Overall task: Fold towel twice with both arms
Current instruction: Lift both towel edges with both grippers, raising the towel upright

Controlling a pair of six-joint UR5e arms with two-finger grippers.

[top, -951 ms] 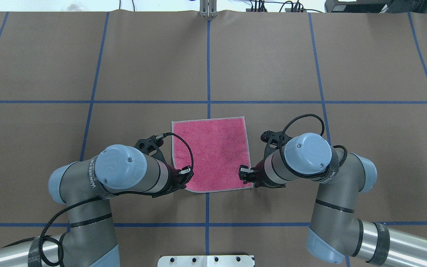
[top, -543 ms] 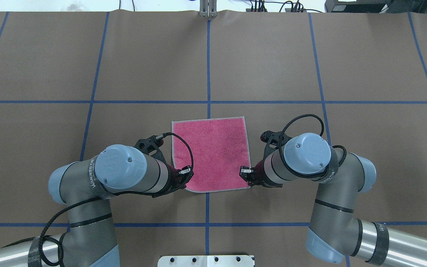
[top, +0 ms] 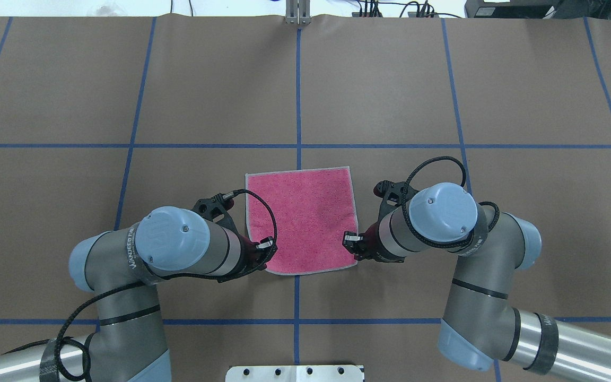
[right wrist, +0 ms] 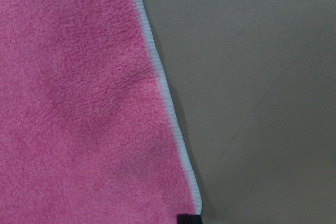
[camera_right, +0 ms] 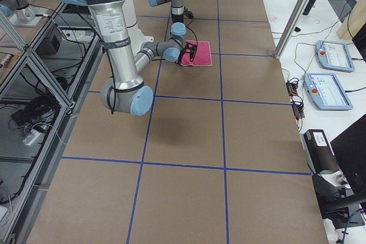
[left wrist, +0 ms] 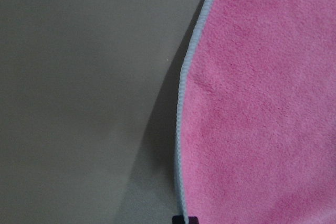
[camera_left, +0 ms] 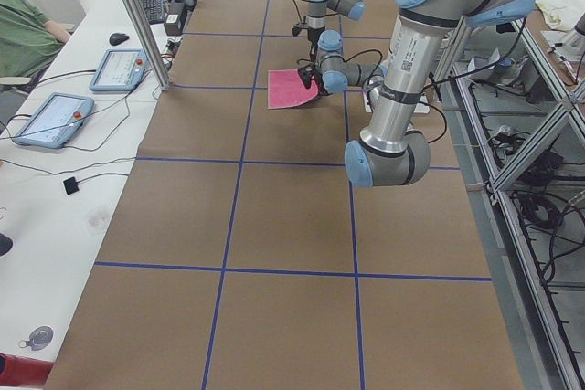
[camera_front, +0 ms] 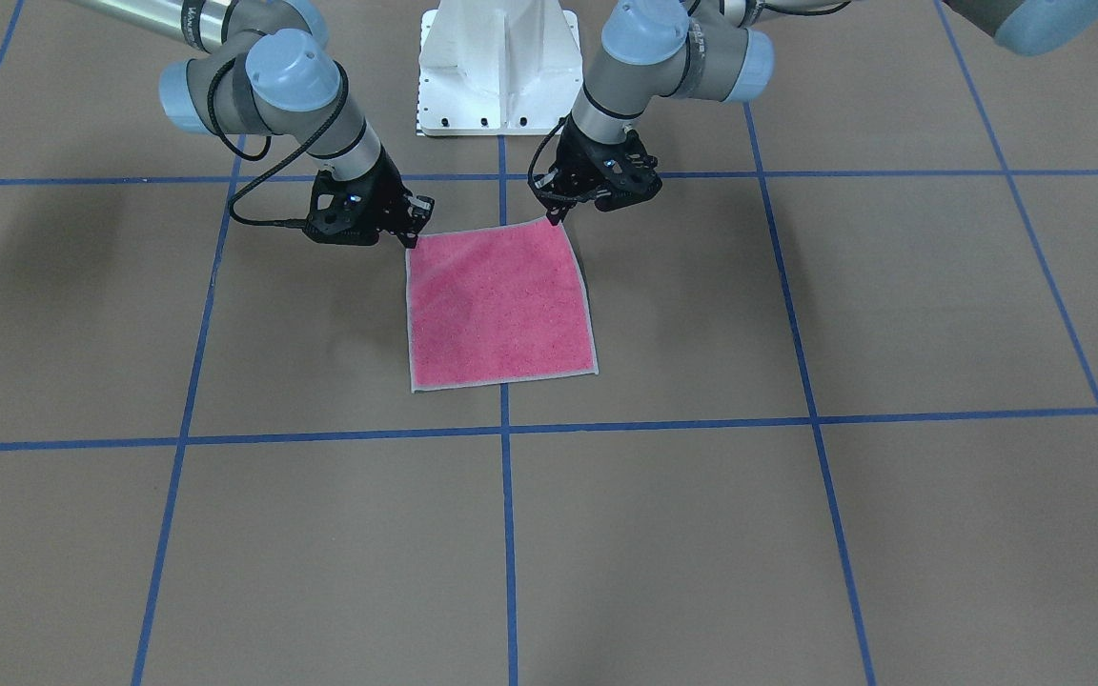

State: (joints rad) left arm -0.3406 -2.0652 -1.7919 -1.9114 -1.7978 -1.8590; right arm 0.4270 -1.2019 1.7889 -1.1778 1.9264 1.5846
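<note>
the left tool and right tool were pinched shut on 2 near corners of the towel; the right corner had moved in.

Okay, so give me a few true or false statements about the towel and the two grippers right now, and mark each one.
1. The towel lies pink face up. True.
2. The towel is already folded in half. False: it lies open as one roughly square layer.
3. The left gripper and the right gripper are each at a towel corner on the side nearest the white base. True.
4. The towel hangs over the table's edge. False: it lies well inside the table, across a blue tape line.
</note>
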